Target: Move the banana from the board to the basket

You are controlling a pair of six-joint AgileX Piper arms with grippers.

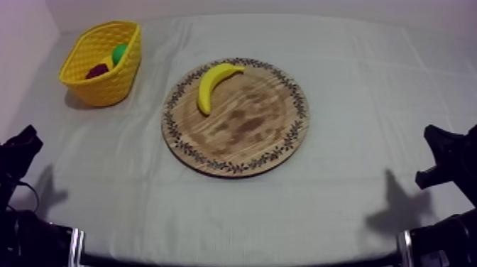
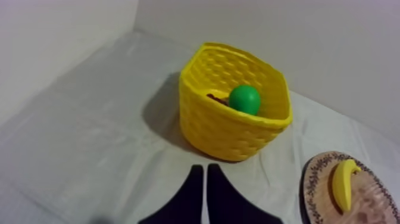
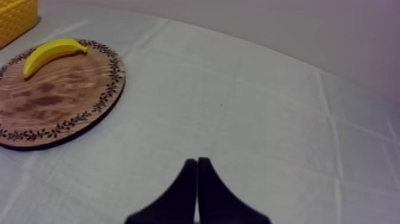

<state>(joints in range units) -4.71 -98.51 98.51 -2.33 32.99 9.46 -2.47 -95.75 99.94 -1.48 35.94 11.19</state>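
A yellow banana (image 1: pixel 214 83) lies on the upper left part of the round wooden board (image 1: pixel 262 131) at the table's middle. The yellow basket (image 1: pixel 103 64) stands at the far left, holding a green fruit (image 1: pixel 119 52) and a small red fruit (image 1: pixel 97 71). My left gripper (image 1: pixel 21 148) is raised above the table at the left edge. In the left wrist view its fingers (image 2: pixel 191 184) lie together as a narrow wedge, shut on nothing, short of the basket (image 2: pixel 232 116). My right gripper (image 1: pixel 440 145) rests low at the right, shut on nothing, with the banana (image 3: pixel 52 52) and board (image 3: pixel 65 101) off to its left.
Grey-white cloth (image 1: pixel 355 78) covers the table, with open cloth between both grippers and the board. A pale wall runs behind the basket.
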